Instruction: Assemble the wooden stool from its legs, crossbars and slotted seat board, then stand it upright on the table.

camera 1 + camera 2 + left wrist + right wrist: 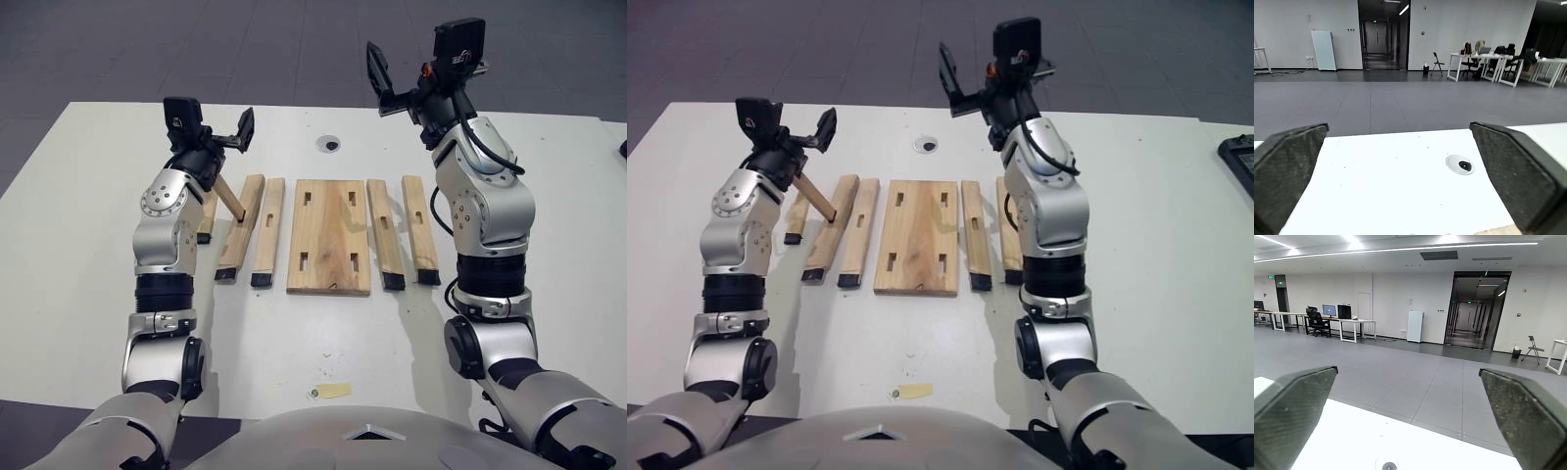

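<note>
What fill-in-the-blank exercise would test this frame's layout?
1. The seat board has ___ slots.
2. To the robot's right of the seat board lie ___ legs.
3. The left tool and the right tool are both ___.
Missing words: four; two; open.

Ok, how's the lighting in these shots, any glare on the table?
Left eye view: the table is evenly lit from overhead, with no glare; the seat board casts only a faint shadow. Right wrist view: bright ceiling light strips. Left wrist view: one bright ceiling lamp in the corridor.
</note>
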Action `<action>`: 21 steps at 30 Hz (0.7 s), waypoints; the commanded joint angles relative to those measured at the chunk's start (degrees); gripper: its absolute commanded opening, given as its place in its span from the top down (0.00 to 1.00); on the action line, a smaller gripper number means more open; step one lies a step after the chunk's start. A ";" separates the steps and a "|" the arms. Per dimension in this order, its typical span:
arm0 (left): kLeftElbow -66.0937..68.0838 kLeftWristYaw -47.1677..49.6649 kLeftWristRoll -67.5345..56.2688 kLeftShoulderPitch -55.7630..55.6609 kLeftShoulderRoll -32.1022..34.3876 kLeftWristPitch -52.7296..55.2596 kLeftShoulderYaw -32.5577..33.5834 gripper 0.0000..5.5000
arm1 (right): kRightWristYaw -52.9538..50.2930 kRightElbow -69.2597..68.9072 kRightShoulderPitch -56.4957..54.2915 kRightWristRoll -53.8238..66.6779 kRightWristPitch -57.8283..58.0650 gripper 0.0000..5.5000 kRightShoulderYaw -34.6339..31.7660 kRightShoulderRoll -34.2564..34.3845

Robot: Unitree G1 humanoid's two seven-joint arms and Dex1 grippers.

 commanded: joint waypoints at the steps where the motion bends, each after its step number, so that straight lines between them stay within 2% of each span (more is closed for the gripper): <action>1: -0.10 0.25 -0.44 -0.52 -1.40 -1.40 0.47 0.02 | 0.78 1.55 -0.02 -0.52 -0.73 0.02 -0.26 -0.90; 11: -7.62 3.69 -1.11 -9.23 4.34 -0.37 6.10 0.02 | 0.09 1.63 1.29 -0.67 -1.59 0.02 -0.86 -0.93; 14: -7.77 3.11 0.29 -8.63 3.91 1.19 3.61 0.02 | -0.17 1.63 1.53 -0.59 -1.62 0.02 -0.90 -0.69; 18: -0.92 4.26 3.42 -3.82 2.10 7.52 -0.86 0.02 | -0.62 1.20 1.73 -0.64 -1.24 0.02 -0.80 -0.48; 21: 2.65 4.85 6.47 -0.45 1.57 6.61 -3.25 0.02 | -0.58 1.60 1.43 -0.52 -1.29 0.02 -0.67 -0.49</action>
